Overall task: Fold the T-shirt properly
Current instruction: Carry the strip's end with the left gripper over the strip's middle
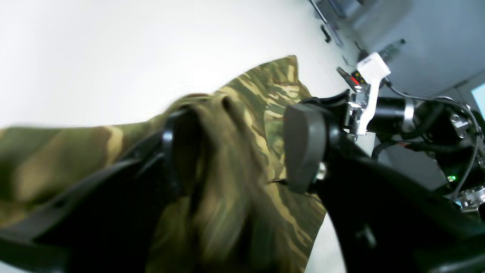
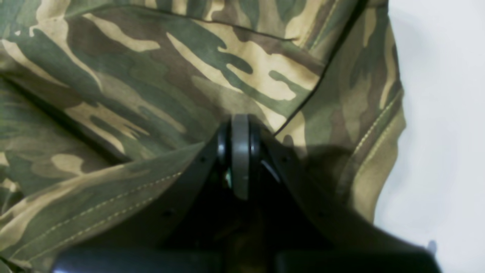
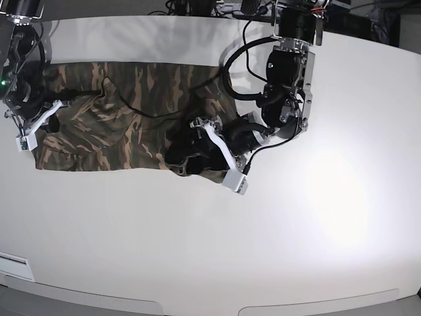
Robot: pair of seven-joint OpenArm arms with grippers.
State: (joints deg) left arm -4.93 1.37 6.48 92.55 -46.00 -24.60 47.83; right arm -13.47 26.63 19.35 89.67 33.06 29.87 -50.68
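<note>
T-shirt (image 3: 125, 118), woodland-camouflage cloth in olive, brown and tan, lies across the far-left part of the white tabletop (image 3: 316, 224). Left pincer (image 1: 242, 151) has its jaws apart with bunched cloth hanging between them. Right pincer (image 2: 240, 125) is clamped on a layer near a stitched hem. My worry: the left pincer closing on several layers would drag the fold crooked.

Your left gripper (image 1: 242, 148) is held high with its jaws part open, arm bent sharply at the wrist. Your right gripper (image 2: 240, 125) has its jaws pressed together.
</note>
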